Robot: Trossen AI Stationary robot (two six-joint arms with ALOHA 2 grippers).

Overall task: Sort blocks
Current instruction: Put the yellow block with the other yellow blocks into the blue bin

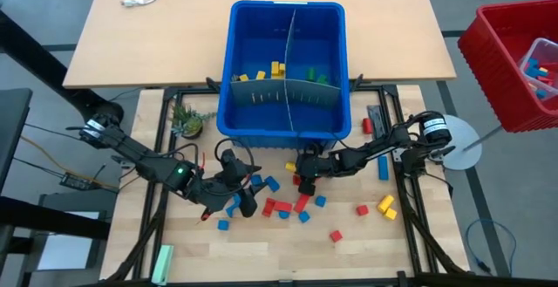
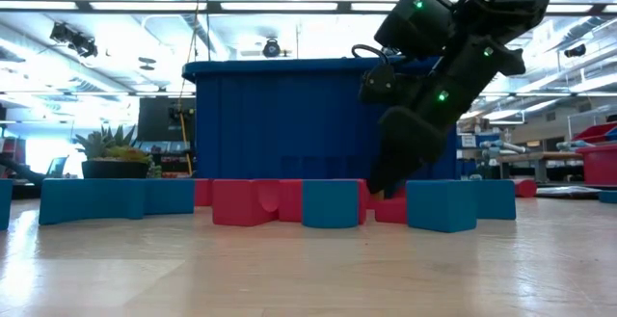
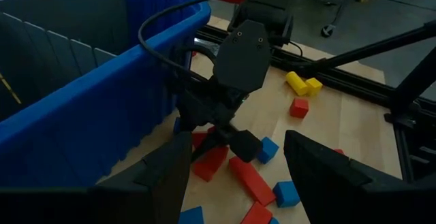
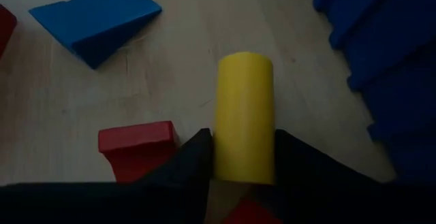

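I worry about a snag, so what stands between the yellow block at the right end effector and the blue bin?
Nothing visible. The yellow block sits between the right end effector's fingers, and only bare table separates it from the blue bin wall.

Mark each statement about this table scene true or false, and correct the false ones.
1. The right gripper has a yellow block between its fingers. True.
2. The blue bin holds no blocks. False: yellow and green ones lie inside.
3. The left gripper is open and holds nothing. True.
4. All loose blocks on the table are red. False: blue and yellow ones lie there too.
5. A red basket stands beside the table. True.
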